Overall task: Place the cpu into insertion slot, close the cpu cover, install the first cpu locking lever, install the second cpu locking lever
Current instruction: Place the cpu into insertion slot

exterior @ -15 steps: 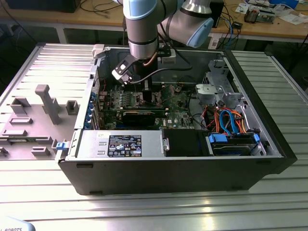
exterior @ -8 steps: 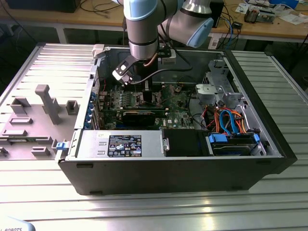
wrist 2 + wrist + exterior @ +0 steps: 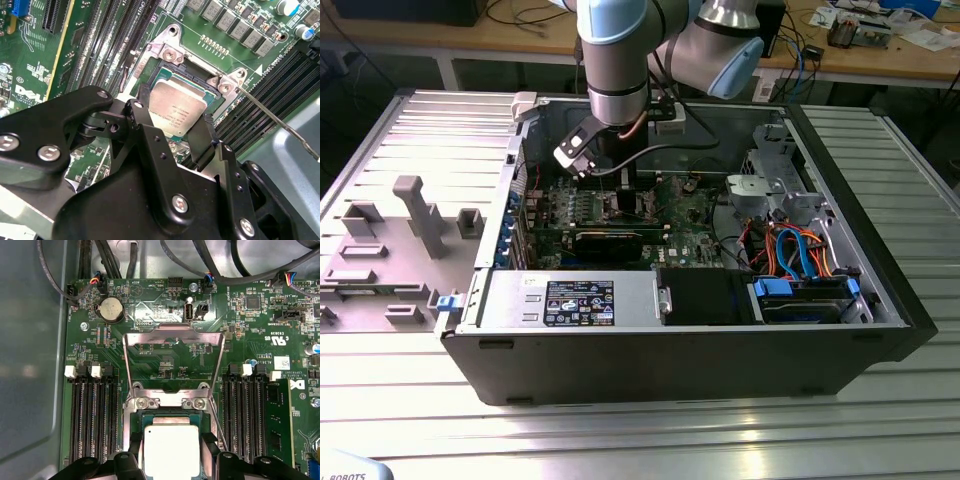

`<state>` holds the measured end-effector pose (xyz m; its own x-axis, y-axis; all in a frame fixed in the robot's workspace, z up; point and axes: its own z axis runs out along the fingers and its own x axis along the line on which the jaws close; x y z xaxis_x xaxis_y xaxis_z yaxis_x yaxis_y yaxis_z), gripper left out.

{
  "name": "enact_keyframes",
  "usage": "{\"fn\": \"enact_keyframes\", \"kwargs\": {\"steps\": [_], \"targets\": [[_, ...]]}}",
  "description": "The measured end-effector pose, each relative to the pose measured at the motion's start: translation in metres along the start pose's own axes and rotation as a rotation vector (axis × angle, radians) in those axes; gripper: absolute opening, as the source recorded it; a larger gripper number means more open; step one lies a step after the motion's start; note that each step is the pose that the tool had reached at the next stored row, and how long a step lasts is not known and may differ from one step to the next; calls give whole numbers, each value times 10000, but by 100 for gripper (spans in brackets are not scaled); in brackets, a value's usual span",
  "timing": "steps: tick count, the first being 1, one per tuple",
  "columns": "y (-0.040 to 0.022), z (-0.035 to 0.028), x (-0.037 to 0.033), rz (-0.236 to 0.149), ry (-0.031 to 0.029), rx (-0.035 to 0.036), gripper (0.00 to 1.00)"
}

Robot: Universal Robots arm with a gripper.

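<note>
The cpu is a flat silver square held between the two black fingers of my gripper. It sits in or just over the insertion slot, whose silver rim and dark inner frame show around it in both wrist views. One corner of the cpu reaches toward the rim screws. The cpu cover stands swung open behind the slot, with green board visible through its window. A thin locking lever juts out free beside the slot. In the exterior view my gripper reaches down into the open case.
Long black memory slots flank the slot on both sides. A long black expansion card, the power supply and a drive bay with blue and orange cables fill the case. A grey fixture block stands on the exterior view's left.
</note>
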<state>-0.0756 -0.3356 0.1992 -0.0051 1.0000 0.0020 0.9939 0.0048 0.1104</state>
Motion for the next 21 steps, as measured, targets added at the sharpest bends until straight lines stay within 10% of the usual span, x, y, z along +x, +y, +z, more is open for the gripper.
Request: {"fn": "enact_keyframes", "kwargs": {"steps": [21], "targets": [[6,9,24,-1,2,-2,62]]}}
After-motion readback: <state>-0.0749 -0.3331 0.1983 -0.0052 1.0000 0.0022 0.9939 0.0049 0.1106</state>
